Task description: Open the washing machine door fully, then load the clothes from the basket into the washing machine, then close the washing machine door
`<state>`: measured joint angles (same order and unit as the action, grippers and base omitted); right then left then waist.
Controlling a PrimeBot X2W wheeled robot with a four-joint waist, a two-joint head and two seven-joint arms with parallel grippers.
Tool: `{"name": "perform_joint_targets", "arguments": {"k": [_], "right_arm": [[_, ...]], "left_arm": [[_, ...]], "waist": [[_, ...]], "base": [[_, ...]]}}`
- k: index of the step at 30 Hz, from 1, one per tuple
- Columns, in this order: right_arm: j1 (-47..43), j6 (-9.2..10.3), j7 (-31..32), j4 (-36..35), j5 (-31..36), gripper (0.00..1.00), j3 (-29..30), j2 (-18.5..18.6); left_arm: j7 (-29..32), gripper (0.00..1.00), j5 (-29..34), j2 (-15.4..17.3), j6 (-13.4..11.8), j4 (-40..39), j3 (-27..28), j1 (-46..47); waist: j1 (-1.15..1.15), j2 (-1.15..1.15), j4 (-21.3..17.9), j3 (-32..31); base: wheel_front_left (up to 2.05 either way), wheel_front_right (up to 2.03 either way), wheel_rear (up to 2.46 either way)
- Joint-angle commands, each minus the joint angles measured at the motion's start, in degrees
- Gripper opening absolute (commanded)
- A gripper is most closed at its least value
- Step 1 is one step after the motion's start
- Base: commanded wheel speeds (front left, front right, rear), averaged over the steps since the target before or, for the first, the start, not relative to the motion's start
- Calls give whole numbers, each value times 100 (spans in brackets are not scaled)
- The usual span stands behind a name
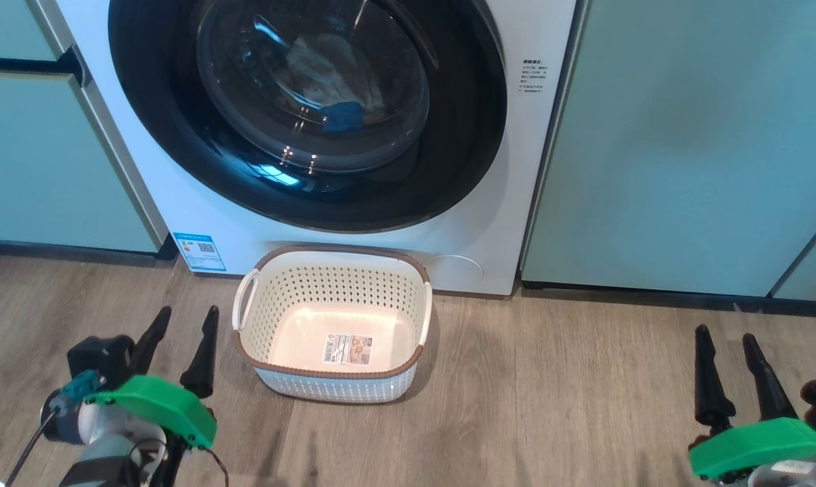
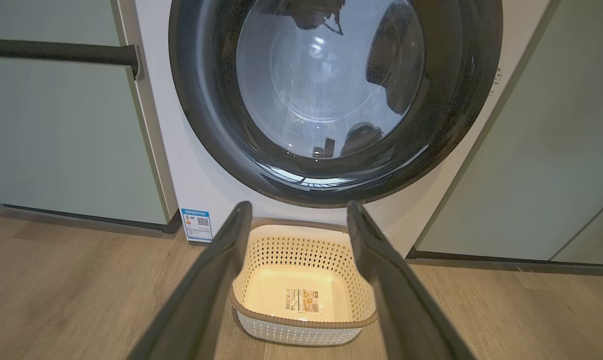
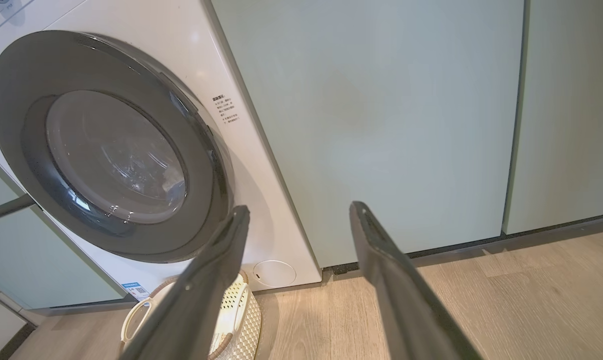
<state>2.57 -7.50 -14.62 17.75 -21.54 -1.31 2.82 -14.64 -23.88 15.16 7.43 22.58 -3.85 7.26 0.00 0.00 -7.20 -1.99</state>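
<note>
Cream basket [image 1: 333, 287] fronts the shut washing machine door [image 1: 306, 159] (clothes [image 1: 327, 78] behind glass); my left gripper [image 1: 188, 311] and right gripper [image 1: 726, 333] gape, released.

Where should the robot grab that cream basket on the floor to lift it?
Probably a white loop handle at either end of the cream perforated plastic basket, from above: it stands upright and empty, handles bowing clear of its walls.
</note>
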Motion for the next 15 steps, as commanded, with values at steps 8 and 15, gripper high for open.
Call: {"name": "perform_joint_targets", "arguments": {"k": [8,15], "right_arm": [[-200,0,7,418,-27,0,-60,-11],[-318,0,98,537,-334,0,-40,-13]], "left_arm": [[8,0,-36,-246,-2,342,-75,-294],[111,0,-326,-383,-2,434,-63,-451]], "waist": [[0,0,-10,13],[1,0,21,22]], "base": [[0,0,0],[0,0,0]]}}
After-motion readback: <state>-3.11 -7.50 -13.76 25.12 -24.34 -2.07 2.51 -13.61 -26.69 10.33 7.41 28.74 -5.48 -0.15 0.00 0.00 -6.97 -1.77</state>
